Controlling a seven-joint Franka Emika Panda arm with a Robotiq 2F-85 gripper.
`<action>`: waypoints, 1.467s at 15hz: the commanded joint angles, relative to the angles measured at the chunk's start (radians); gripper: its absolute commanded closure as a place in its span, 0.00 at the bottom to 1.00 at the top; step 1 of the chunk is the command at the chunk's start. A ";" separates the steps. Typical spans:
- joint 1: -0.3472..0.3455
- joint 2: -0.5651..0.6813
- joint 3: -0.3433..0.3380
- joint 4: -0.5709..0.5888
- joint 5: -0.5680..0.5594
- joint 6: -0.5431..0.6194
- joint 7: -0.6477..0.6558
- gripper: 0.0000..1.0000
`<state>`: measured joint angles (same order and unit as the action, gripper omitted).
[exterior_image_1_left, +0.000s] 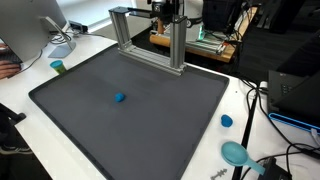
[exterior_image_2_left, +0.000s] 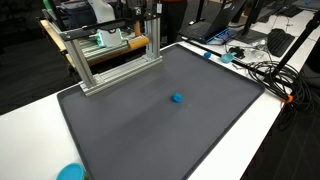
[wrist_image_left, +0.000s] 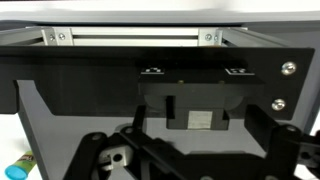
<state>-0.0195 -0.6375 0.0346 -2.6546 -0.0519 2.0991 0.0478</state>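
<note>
Aluminium frame (exterior_image_1_left: 178, 45) stands upright on the far edge of the dark grey mat (exterior_image_1_left: 100, 135), its base bar (exterior_image_2_left: 120, 72) running along that edge. In the wrist view its pale base bar (wrist_image_left: 135, 37) crosses the upper part of the picture. A dark block sits below it with a pale label (wrist_image_left: 200, 118) too blurred to read.

The gripper (wrist_image_left: 190, 152) shows at the bottom of the wrist view. It is released, its black fingers (wrist_image_left: 100, 155) spread wide and grasping nothing. In an exterior view the dark bulk of the arm (exterior_image_1_left: 167, 9) hangs just above the frame's top bar.

The mat covers most of the white table (exterior_image_1_left: 20, 95), leaving bare strips along the table's edges. A small blue piece (exterior_image_1_left: 119, 98) lies alone near the middle of the mat (exterior_image_2_left: 150, 135), well apart from the frame. It shows in both exterior views (exterior_image_2_left: 176, 98), with open mat on every side of it.

Off the mat, a small teal cup (exterior_image_1_left: 58, 67) stands near one far corner of the table. A blue piece (exterior_image_1_left: 226, 121) and a teal bowl-like dish (exterior_image_1_left: 235, 152) lie along the side edge, beside a tangle of cables (exterior_image_1_left: 262, 100). What the cup and dish hold cannot be told. The cup shows green and blue at the lower corner of the wrist view.
</note>
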 joint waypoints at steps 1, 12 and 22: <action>0.013 -0.037 -0.037 -0.015 0.002 -0.018 -0.071 0.00; 0.007 -0.090 -0.036 -0.063 0.026 0.026 -0.037 0.00; -0.002 -0.095 0.019 -0.065 0.001 0.033 0.018 0.00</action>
<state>-0.0115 -0.7350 0.0180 -2.7204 -0.0298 2.1319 0.0157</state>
